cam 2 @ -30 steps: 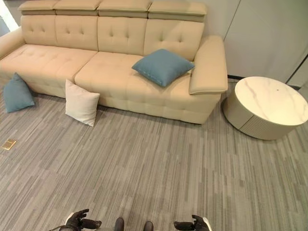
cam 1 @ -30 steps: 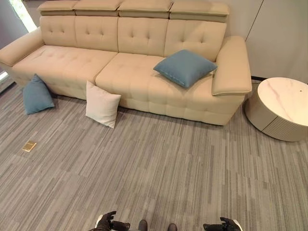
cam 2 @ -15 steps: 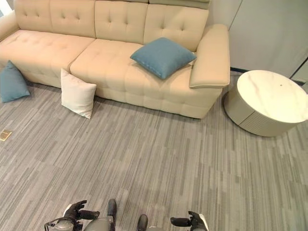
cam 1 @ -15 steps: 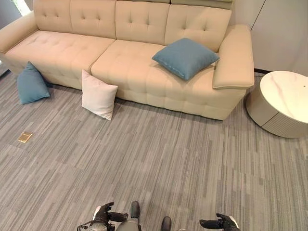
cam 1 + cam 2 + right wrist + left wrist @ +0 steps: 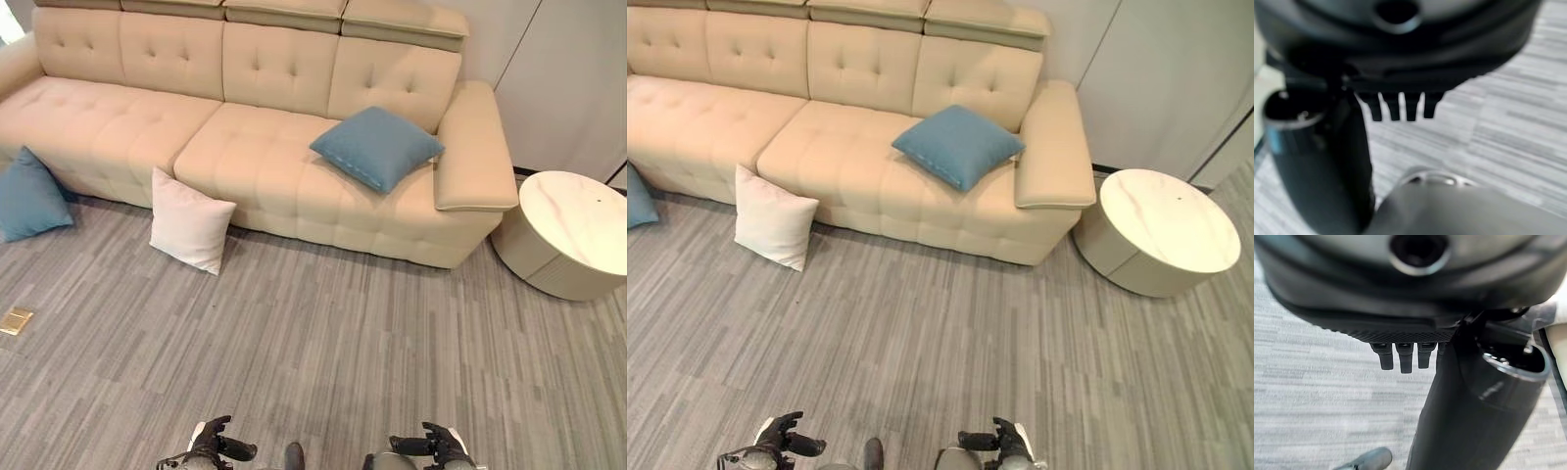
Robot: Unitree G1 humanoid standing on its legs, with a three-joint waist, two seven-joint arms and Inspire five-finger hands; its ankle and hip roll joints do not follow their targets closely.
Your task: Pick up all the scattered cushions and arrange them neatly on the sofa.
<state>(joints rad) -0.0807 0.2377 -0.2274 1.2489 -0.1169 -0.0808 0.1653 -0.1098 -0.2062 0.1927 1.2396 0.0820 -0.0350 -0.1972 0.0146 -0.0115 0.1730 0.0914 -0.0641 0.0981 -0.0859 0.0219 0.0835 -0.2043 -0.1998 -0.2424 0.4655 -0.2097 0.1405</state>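
While square white cushion [image 5: 190, 221] leans, tufted beige sofa [image 5: 147, 127] holds blue cushion [image 5: 376, 148].

The long cream tufted sofa [image 5: 245, 147] is showing a smooth, softly matt upholstery. The teal square cushion [image 5: 376, 147] and the white square cushion [image 5: 189, 221] are looking like matt woven cloth. The grey striped carpet floor [image 5: 323, 333] is appearing rough. The round marble-look table [image 5: 578, 220] is gleaming smooth.

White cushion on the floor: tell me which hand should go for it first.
Left, probably. The white cushion leans against the sofa front on the robot's left side, nearer the left hand than the right hand. Both hands hang low, open, holding nothing, far from it.
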